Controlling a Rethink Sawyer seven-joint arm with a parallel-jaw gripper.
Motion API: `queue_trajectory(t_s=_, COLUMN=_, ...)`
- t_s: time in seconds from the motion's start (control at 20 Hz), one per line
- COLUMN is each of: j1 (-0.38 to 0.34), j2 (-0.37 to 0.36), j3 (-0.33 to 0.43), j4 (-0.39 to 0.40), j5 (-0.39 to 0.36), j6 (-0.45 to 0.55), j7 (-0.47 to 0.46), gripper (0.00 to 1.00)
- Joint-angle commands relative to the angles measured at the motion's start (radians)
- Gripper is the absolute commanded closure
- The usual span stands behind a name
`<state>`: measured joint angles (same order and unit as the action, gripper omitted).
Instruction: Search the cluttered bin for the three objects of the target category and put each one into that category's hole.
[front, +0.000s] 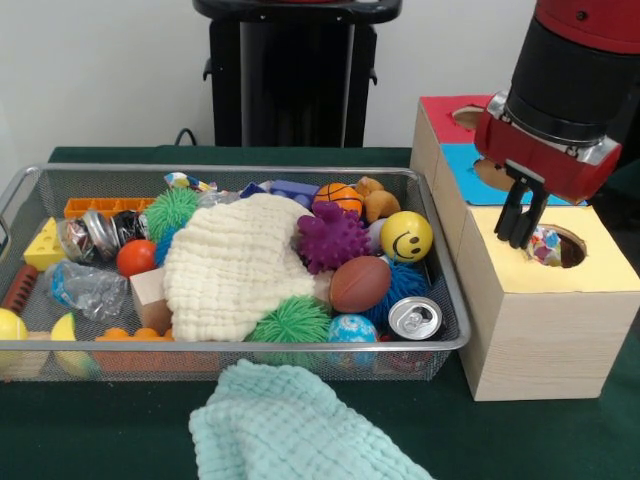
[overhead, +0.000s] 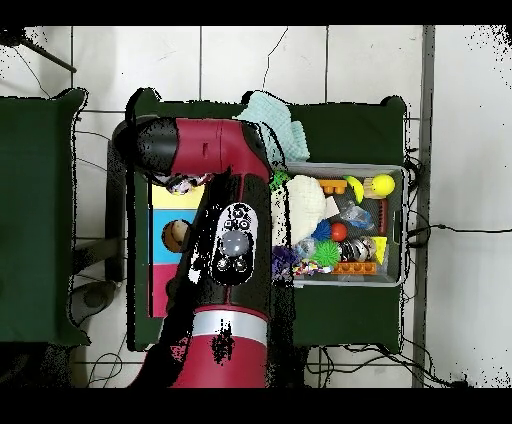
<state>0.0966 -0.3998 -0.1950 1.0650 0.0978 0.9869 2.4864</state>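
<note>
My gripper (front: 520, 238) hangs over the round hole in the yellow top of the wooden box (front: 540, 320), at the hole's left rim. A crinkly multicoloured object (front: 546, 245) lies in that hole right beside the gripper's tip; whether it is held I cannot see. In the overhead view the arm (overhead: 232, 250) covers the gripper, and the same object (overhead: 183, 183) shows at the yellow hole. The wire bin (front: 452, 345) to the left is full of clutter: a cream cloth (front: 235, 265), a purple spiky ball (front: 330, 238), a brown football (front: 360, 284), a smiley ball (front: 406, 236) and a can (front: 414, 318).
The box also has a blue section (front: 465, 170) and a red section (front: 445, 108), each with a hole. A mint cloth (front: 290, 425) lies on the green table in front of the bin. Green spiky balls (front: 290, 322), shiny wrappers (front: 85, 285) and orange blocks crowd the bin.
</note>
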Motion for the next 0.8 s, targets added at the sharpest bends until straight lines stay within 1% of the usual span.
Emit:
queue_trajectory(t_s=0.05, j1=0.006, j2=0.048, j3=0.101, j4=0.140, j5=-0.015, j6=-0.086, j7=0.024, gripper=1.00)
queue_trajectory(t_s=0.3, j1=0.015, j2=0.063, j3=0.100, j4=0.153, j5=-0.015, j6=-0.122, j7=0.054, gripper=1.00)
queue_trajectory(t_s=0.4, j1=0.020, j2=0.071, j3=0.097, j4=0.150, j5=-0.012, j6=-0.119, j7=0.065, gripper=1.00)
queue_trajectory(t_s=0.55, j1=0.027, j2=0.090, j3=0.094, j4=0.134, j5=-0.006, j6=-0.112, j7=0.081, gripper=1.00)
queue_trajectory(t_s=0.8, j1=0.044, j2=0.132, j3=0.089, j4=0.112, j5=-0.001, j6=-0.133, j7=0.117, gripper=1.00)
